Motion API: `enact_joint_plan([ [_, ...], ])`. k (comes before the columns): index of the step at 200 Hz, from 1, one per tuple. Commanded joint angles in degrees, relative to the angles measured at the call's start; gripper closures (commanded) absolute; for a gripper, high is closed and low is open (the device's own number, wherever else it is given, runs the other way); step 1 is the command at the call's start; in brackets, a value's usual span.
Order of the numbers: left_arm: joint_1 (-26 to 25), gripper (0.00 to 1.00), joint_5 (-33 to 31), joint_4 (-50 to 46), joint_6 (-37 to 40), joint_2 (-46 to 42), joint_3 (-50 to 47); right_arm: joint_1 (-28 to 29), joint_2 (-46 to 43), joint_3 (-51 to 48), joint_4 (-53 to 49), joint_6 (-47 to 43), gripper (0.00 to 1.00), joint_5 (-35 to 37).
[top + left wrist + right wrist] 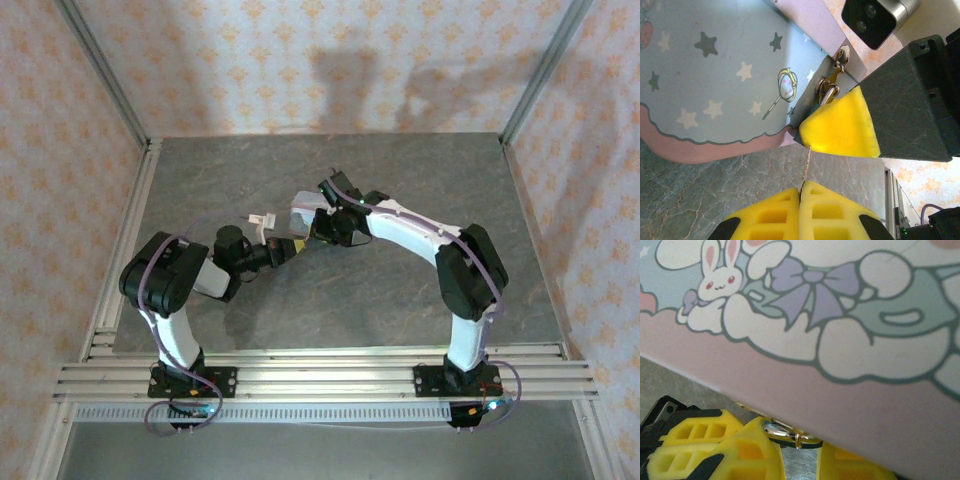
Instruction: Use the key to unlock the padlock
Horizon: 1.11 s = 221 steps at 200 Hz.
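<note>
Left hand (801,187) pinching thin pale key (808,159)

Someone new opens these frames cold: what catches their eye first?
The pastel blue-pink cartoon tin, with stars and a white bunny, looms large in both wrist views and sits in the middle of the table. Then the bright yellow fingertips: the left gripper is shut on a thin pale sliver, apparently the key, just short of the tin's metal hasp, beside a pad of the right gripper.
</note>
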Motion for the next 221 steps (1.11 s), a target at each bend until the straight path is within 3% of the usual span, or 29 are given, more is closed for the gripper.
enact_joint_plan([
  [1,0.52,1.00,2.28,4.46,0.15,0.97,1.07,-0.26,-2.58,2.75,1.40,0.54,1.00,-1.70],
  [221,0.61,1.00,2.42,5.10,4.35,-0.03,0.17,-1.41,-3.64,1.57,3.31,3.43,1.00,-6.07],
])
